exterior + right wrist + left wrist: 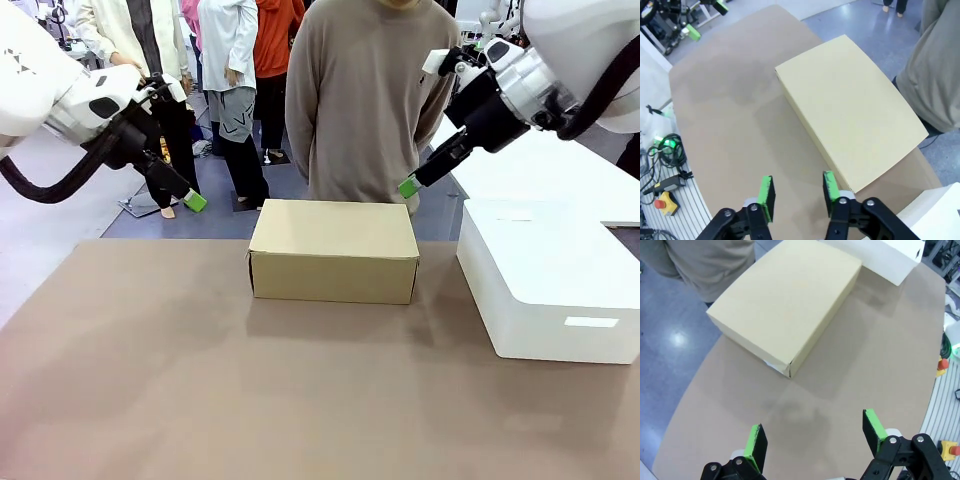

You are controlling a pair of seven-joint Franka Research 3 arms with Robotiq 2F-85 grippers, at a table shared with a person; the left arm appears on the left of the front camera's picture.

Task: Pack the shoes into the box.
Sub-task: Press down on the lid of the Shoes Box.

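The tan cardboard box [335, 235] stands shut at the far middle of the table, its lid flat; it also lies ahead in the left wrist view [785, 300] and the right wrist view [850, 110]. The shoes are out of view. My left gripper [190, 200] hangs in the air to the left of the box, open and empty, its fingers wide apart [815, 437]. My right gripper [410, 187] hovers off the box's right near corner. Its green pads [767, 192] stand partly drawn in with a gap and nothing between them.
A bigger white box [545, 270] sits on the table to the right of the cardboard one. A person in a grey-brown sweater [365, 100] stands close behind the box at the far edge. The brown tabletop [250, 390] stretches bare toward me.
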